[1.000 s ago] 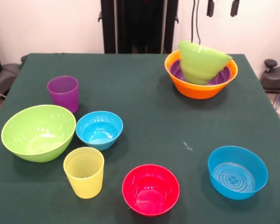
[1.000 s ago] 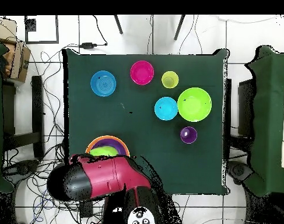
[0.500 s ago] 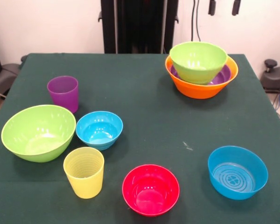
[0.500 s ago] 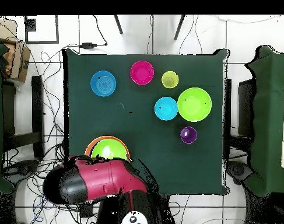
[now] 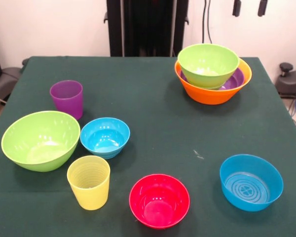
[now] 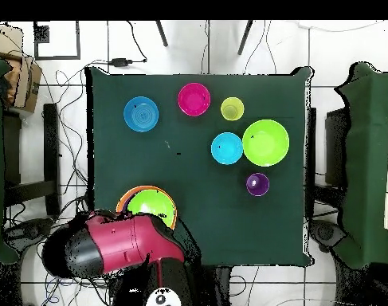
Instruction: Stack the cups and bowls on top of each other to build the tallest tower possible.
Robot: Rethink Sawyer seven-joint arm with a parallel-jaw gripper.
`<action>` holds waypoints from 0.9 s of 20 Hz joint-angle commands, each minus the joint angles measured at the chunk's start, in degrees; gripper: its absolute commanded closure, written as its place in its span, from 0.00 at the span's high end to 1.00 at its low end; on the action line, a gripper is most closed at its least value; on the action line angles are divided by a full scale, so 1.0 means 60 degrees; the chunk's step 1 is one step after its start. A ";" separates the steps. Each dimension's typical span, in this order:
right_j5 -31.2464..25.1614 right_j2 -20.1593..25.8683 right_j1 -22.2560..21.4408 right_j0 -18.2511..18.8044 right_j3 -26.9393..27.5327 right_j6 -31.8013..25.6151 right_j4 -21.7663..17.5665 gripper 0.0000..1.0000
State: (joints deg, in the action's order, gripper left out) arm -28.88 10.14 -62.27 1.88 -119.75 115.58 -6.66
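**Three-bowl tower at the table's corner, six pieces loose**

The tower (image 5: 213,79) has a large orange bowl (image 5: 207,95) as its base. A shallow purple bowl (image 5: 238,79) lies nested inside the orange one, only its rim and inner wall showing, and a lime green bowl (image 5: 208,64) sits upright in that, its rim slightly off toward one side of the orange bowl. In the overhead view the tower (image 6: 147,204) lies partly under the red and black arm (image 6: 109,245).

The tool (image 5: 248,7) shows only as two dark tips at the top edge of the front view, above the tower and clear of it. The tips stand apart with nothing between them, so the tool is open and empty.

All else stands well apart from the tower on the green table (image 5: 163,128). Nearest the tower is a blue bowl with ringed bottom (image 5: 251,182), alone on its side of the table. A pink-red bowl (image 5: 159,200) stands farther off. Beyond it are grouped a ribbed pale yellow cup (image 5: 89,181), a smaller blue bowl (image 5: 105,137), and a large lime green bowl (image 5: 41,139) that touches or nearly touches the small blue one. A translucent purple cup (image 5: 67,98) stands just beside that group. Every loose piece is upright, mouth up.
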 commanded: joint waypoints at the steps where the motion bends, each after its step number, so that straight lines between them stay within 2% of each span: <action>1: -0.0382 -0.0285 0.1114 -0.0033 0.1072 0.1515 0.0133 1.00; 10: -0.1748 0.0321 0.2439 0.0734 0.3545 -0.0030 -0.0062 1.00; 14: -0.2671 0.0546 0.2959 0.0822 0.4926 -0.0549 -0.0284 1.00; 18: -0.2991 0.0860 0.3414 0.0831 0.5860 -0.0990 -0.0448 1.00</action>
State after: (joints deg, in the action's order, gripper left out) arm -39.01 10.28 -48.16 6.16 -96.09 115.58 -6.77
